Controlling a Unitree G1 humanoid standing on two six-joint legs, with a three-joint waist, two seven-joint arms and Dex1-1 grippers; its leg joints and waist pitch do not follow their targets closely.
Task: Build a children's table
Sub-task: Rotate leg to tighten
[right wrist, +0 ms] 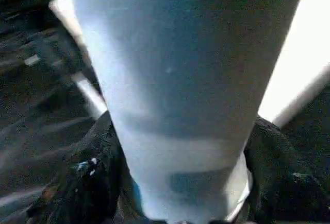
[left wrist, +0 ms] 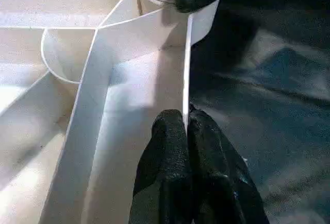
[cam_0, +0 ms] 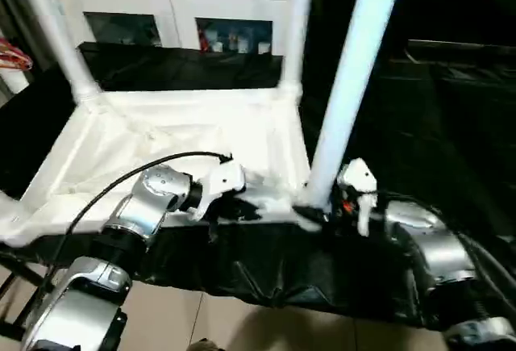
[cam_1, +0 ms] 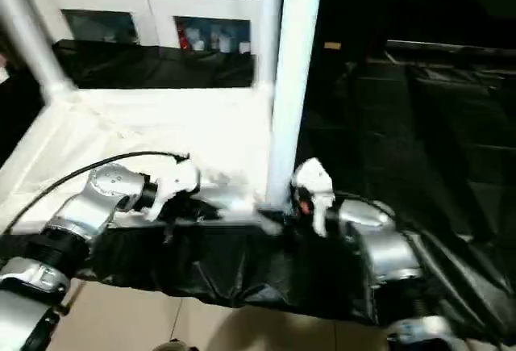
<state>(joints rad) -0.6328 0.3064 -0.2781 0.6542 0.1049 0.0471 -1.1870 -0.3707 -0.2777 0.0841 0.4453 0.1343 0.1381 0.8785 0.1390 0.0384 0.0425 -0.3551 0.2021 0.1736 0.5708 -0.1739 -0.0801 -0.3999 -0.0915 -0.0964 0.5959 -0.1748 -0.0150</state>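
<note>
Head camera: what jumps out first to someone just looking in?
The upturned white tabletop on black sheeting, legs standing up from its corners. The near right leg rises tallest, with the right end effector around its base. The left end effector pinches the tabletop's near rim.

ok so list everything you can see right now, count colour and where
table top: one, white, upside down on the black sheet, ribbed underside up
table legs: three seen standing in corner sockets, white; two at the far corners, one at the near right corner
black sheet: one, covering the work surface under and right of the table top
cabinet: one, white with glass doors, behind the table
floor: beige, at the near edge
left gripper: one, black fingers shut on the table top's near rim
right gripper: one, black fingers either side of the near right leg's base
</note>
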